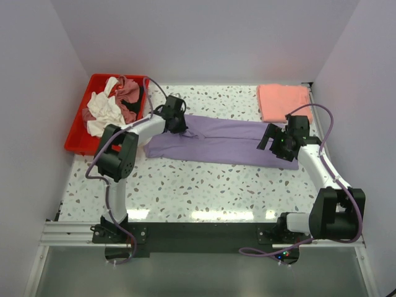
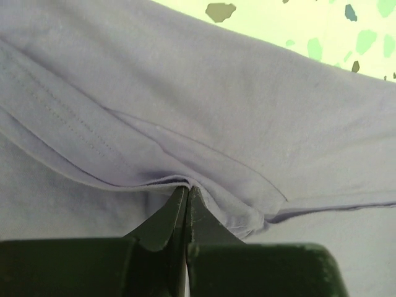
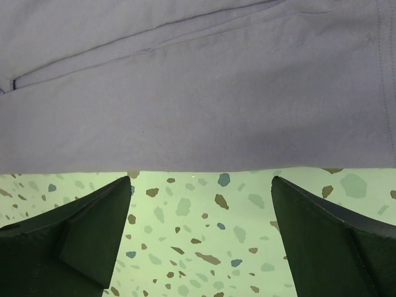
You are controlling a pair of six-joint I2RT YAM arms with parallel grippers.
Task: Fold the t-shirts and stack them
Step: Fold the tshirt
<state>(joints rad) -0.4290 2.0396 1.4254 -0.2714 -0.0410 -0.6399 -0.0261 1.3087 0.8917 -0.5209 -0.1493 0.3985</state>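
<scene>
Speckled table (image 1: 204, 185) under lavender shirt (image 1: 216, 139), pink shirt (image 1: 283, 102), red tray (image 1: 75, 139)

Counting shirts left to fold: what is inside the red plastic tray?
The red plastic tray holds a crumpled heap: a white cloth shirt, a dusty-rose cloth shirt and some dark cloth. Anything underneath the heap is covered.

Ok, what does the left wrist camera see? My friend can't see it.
The left gripper is pinched shut on a fold of the purple shirt, which fills nearly the whole picture. A bit of speckled table shows at the top right.
</scene>
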